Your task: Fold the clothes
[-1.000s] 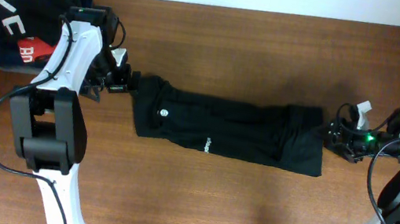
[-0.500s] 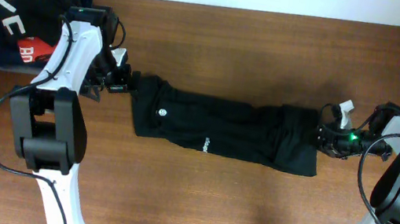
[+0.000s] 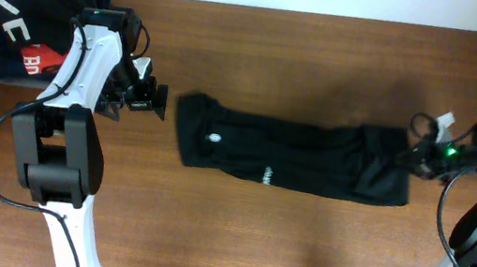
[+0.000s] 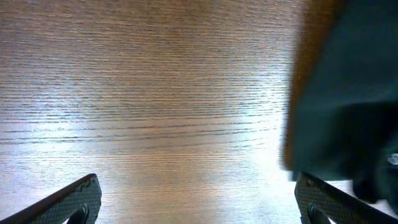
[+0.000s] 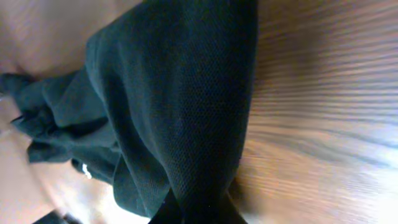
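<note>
Wooden table (image 3: pixel 297 247): right end effector (image 3: pixel 410 153), arm stretched low, pinches the clothes (image 3: pixel 292 153); left end effector (image 3: pixel 160 101) spread.

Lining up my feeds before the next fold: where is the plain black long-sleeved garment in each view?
Overhead: the plain black long-sleeved garment lies stretched across mid-table.
Left wrist: garment a dark blur, right edge.
Right wrist: garment fills the centre to the bottom edge.
Shared landmark: the brown wooden tabletop.

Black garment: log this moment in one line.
black garment: long strip on table | right fingers: shut on its end | left fingers: open, off it
</note>
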`<state>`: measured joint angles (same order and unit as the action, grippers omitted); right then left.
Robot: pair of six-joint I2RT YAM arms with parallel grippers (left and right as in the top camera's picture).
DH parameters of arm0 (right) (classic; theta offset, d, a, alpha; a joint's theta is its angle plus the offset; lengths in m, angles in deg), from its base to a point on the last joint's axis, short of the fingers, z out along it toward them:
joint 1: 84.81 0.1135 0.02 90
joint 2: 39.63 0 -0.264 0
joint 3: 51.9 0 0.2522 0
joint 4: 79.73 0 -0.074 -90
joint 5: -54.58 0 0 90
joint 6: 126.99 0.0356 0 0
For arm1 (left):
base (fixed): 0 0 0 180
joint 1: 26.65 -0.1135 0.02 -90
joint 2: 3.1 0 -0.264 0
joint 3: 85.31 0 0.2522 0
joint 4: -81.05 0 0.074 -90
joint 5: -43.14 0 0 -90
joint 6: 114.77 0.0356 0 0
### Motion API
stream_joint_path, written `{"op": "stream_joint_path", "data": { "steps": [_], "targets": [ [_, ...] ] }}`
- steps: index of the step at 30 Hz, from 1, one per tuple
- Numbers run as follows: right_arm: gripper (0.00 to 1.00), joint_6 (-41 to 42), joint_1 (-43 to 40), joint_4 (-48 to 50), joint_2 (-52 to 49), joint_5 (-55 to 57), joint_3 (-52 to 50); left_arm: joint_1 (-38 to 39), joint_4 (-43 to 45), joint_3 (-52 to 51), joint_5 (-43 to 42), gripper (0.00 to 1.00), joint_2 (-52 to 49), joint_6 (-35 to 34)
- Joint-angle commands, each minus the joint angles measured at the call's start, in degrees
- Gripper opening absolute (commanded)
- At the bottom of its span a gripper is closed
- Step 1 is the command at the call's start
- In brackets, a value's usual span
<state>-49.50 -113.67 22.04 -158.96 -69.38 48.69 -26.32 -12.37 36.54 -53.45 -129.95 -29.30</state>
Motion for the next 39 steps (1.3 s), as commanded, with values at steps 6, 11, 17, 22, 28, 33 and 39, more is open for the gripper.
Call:
{"op": "stream_joint_path", "data": {
  "steps": [6, 11, 17, 22, 28, 33, 39],
  "targets": [
    [0.04, 1.6, 3.6, -7.8, 0.5, 16.4, 11.2, -0.2, 0.2, -0.2, 0.0, 0.99, 1.2, 0.2],
    [0.04, 5.2, 10.1, -8.9, 0.7, 25.8, 11.1, -0.2, 0.2, -0.2, 0.0, 0.99, 1.2, 0.2],
    [0.04, 10.4, 18.5, -9.6, 0.7, 37.3, 11.1, -0.2, 0.0, -0.2, 0.0, 0.99, 1.2, 0.2],
    [0.04, 11.6, 24.4, -10.2, 0.7, 40.7, 11.1, -0.2, 0.0, -0.2, 0.0, 0.99, 1.2, 0.2],
    [0.04, 14.6, 30.1, -10.4, 0.7, 41.3, 11.1, -0.2, -0.1, -0.2, 0.0, 0.99, 1.2, 0.2],
    [0.04, 16.1, 33.4, -11.3, 0.7, 41.0, 11.1, -0.2, -0.1, -0.2, 0.0, 0.99, 1.2, 0.2],
    [0.08, 17.5, 37.3, -13.2, 0.7, 40.4, 11.0, -0.2, 0.0, -0.2, 0.0, 0.99, 1.2, 0.2]
  ]
}}
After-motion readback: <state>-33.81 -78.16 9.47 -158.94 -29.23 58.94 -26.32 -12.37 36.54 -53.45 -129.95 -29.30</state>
